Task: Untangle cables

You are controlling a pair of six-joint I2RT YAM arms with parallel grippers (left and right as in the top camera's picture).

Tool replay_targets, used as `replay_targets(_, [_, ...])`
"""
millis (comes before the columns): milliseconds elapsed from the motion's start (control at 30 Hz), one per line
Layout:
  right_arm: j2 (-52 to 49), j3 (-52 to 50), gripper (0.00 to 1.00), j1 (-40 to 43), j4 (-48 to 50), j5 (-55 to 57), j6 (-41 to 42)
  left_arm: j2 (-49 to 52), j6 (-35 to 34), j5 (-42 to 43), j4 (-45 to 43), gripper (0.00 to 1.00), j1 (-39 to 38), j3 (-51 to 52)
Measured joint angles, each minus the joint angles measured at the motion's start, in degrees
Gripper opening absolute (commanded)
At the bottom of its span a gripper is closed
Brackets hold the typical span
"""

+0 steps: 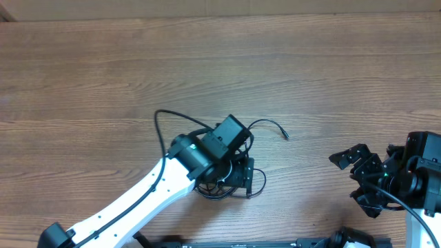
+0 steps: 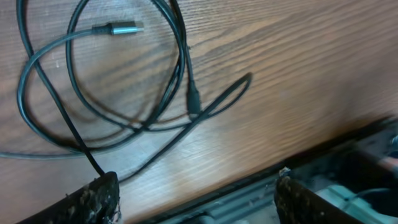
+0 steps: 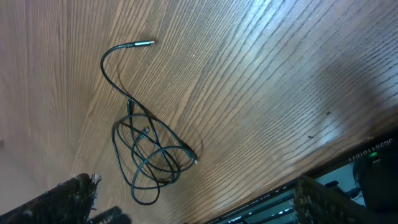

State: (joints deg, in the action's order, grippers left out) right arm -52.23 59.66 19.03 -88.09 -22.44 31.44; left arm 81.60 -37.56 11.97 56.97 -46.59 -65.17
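You see brown wood-grain tabletop (image 1: 310, 62); cables (image 2: 146, 124) bunched near robot-side edge, below left fingers (image 2: 99, 199), apart; right fingers (image 3: 78, 193) apart.

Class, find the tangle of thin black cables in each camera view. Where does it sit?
Overhead: tangle of thin black cables, centre, partly under the white left arm.
Left wrist: upper left, in loops.
Right wrist: lower left.
Shared landmark: the brown wood-grain table.
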Motion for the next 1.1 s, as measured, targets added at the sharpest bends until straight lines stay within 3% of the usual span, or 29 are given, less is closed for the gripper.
replay_targets(67, [0.0, 0.0, 1.00, 0.0, 0.0, 0.0, 0.0, 1.7, 5.6, -2.3, 0.0, 0.79, -0.3, 0.0])
replay_targets(167, [0.0, 0.0, 1.00, 0.0, -0.6, 0.0, 0.0, 4.2, 11.7, -6.0, 0.0, 0.70, -0.3, 0.0])
replay_targets(400, [0.0, 0.0, 1.00, 0.0, -1.4, 0.1, 0.0, 11.3, 21.3, -8.0, 0.0, 0.04, -0.3, 0.0])
replay_targets(733, [0.0, 0.0, 1.00, 0.0, -1.2, 0.2, 0.0, 13.1, 22.9, -7.1, 3.9, 0.04, 0.5, -2.9])
replay_targets(1100, [0.0, 0.0, 1.00, 0.0, -1.5, 0.2, -6.3, 7.8, 23.9, -6.8, 9.0, 0.04, 5.1, -30.2])
